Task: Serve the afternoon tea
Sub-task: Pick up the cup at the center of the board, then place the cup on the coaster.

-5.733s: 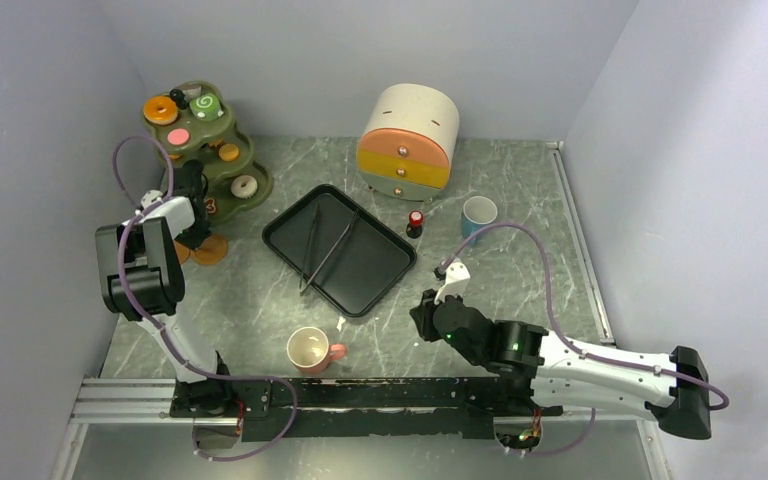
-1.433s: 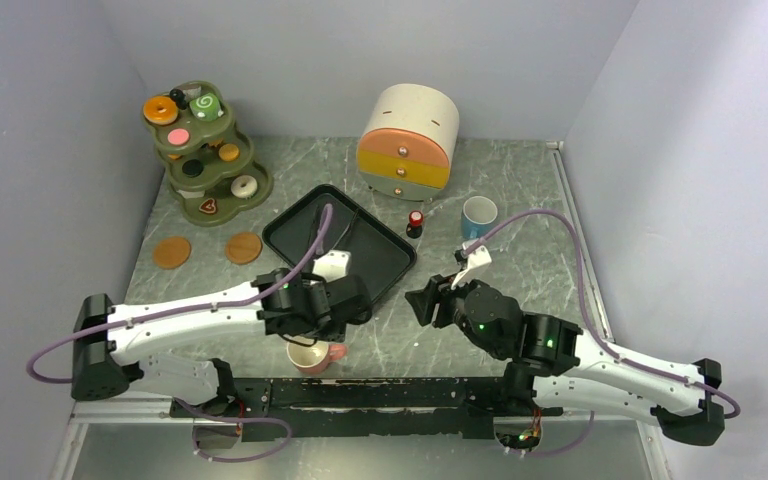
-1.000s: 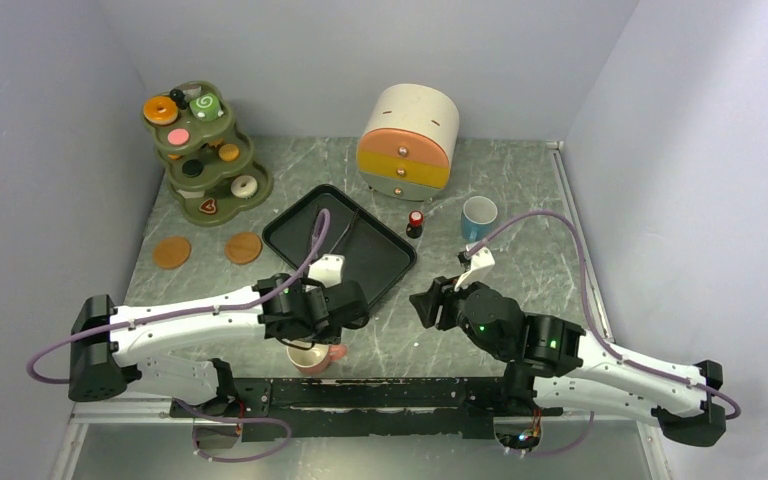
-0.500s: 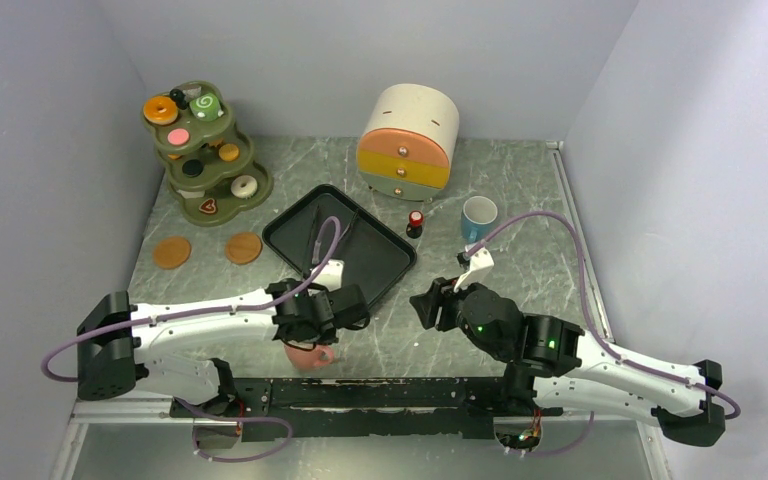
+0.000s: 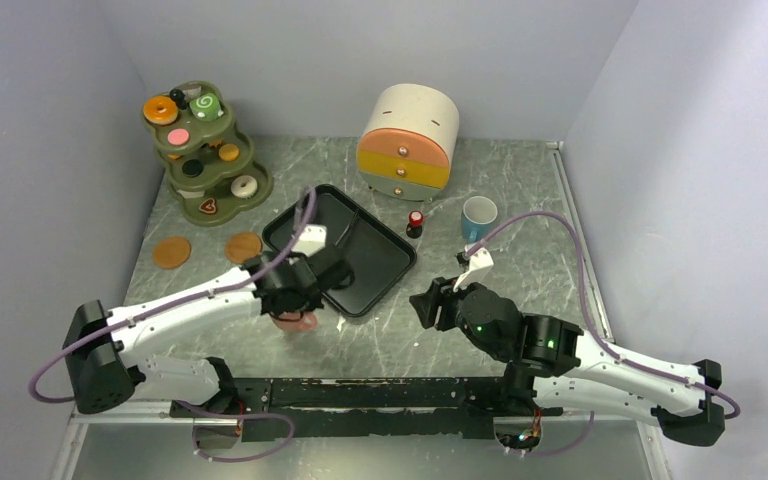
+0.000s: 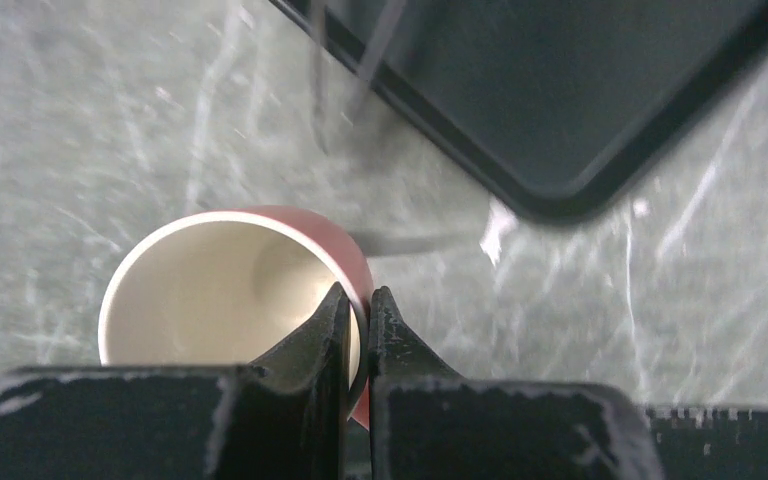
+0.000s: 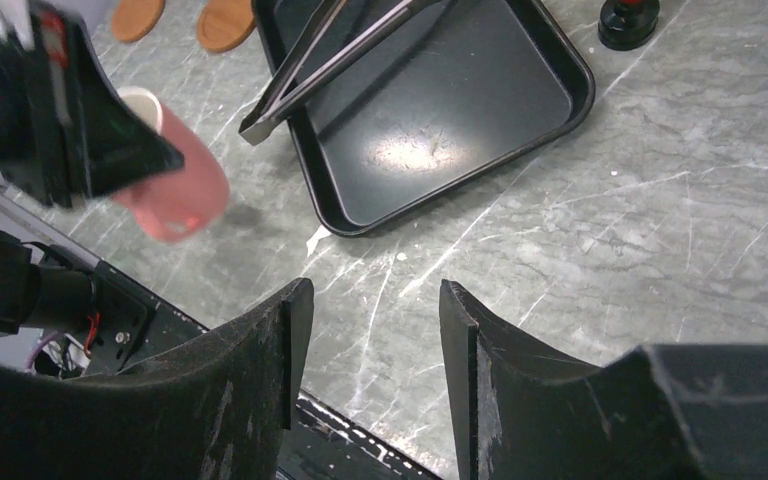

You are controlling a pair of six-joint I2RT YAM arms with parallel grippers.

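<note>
now left hand pinches pink cup rim — near tray edge

Tray sat mid-desk with tongs in it, drawer box behind it, cup to its right, tiered stand back-left, two saucers before the stand.

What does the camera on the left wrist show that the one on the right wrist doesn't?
Only the left wrist camera looks straight down into the pink cup, showing its cream inside and its rim pinched by the left claw. Only the right wrist camera shows two orange saucers, a small red-capped bottle and the open right claw. Both show the pink cup held by the left claw, the black tray and the marbled table.
</note>
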